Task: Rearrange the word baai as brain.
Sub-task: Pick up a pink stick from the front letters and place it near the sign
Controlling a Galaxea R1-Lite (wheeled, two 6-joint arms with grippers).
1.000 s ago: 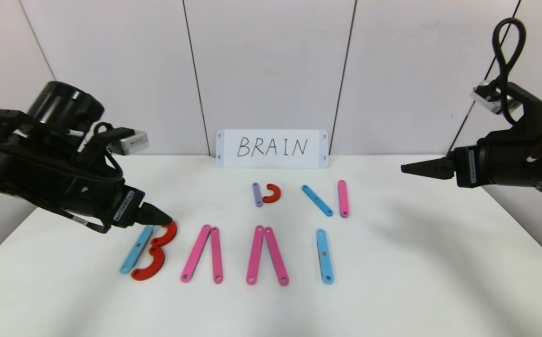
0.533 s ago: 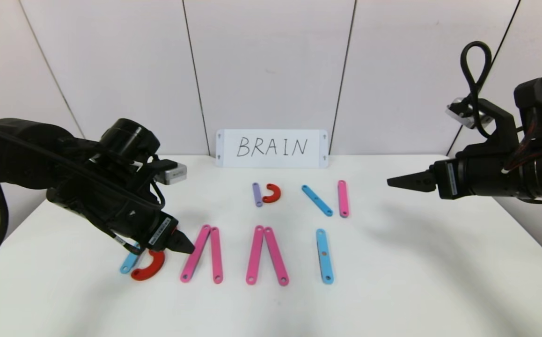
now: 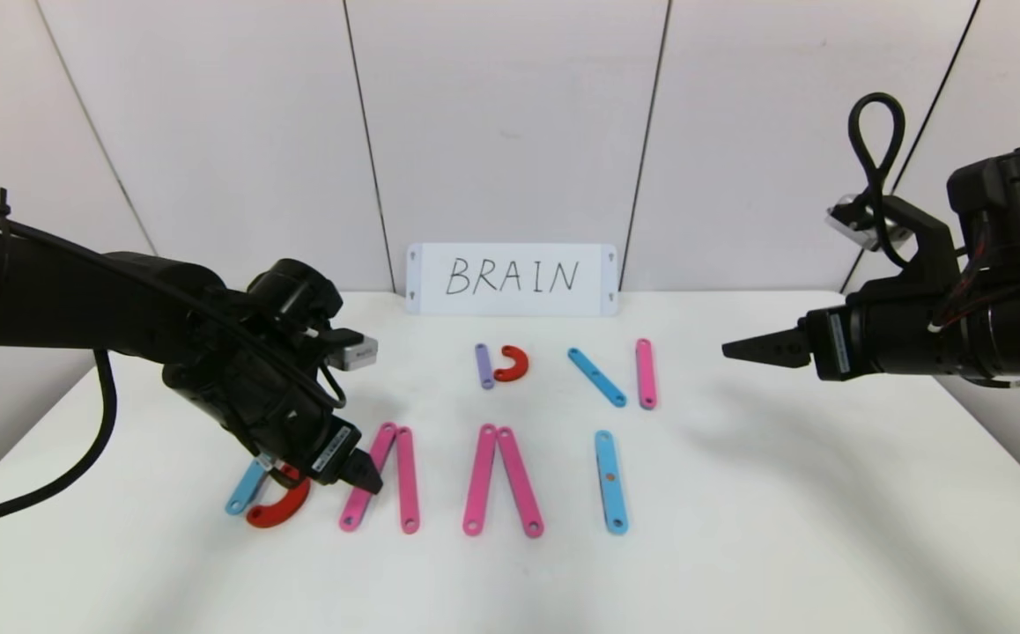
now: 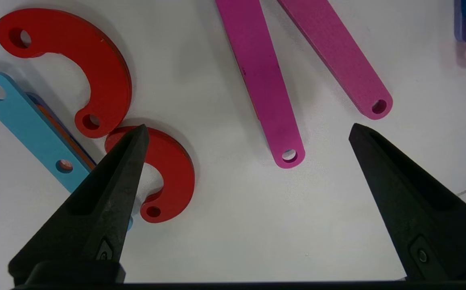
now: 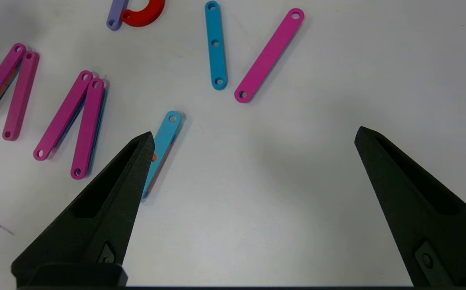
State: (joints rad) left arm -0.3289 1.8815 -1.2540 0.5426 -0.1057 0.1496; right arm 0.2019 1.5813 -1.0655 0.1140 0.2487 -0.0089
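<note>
The word baai lies along the table's front. Its B is a sky-blue bar [image 3: 244, 493] [image 4: 23, 117] with two red curves [image 4: 100, 68] [image 4: 176, 169], partly hidden under my left arm in the head view. To its right come two A's of pink bars [image 3: 407, 480] [image 3: 481, 480] and a blue I bar [image 3: 609, 480]. My left gripper [image 3: 360, 480] [image 4: 248, 126] hovers open and empty between the B and the first A, whose pink bar's end [image 4: 287, 149] lies between the fingers. My right gripper [image 3: 730, 350] [image 5: 254, 132] hangs open and empty above bare table at the right.
Behind the word lie a short purple bar [image 3: 484, 365], a small red curve [image 3: 514, 363], a slanted blue bar [image 3: 596, 377] and a pink bar [image 3: 646, 373]. A white card [image 3: 512, 279] with BRAIN handwritten on it stands against the back wall.
My left gripper has moved right and toward the table's front, from over the B's top to beside the first A. The right gripper has drifted a little to the left.
</note>
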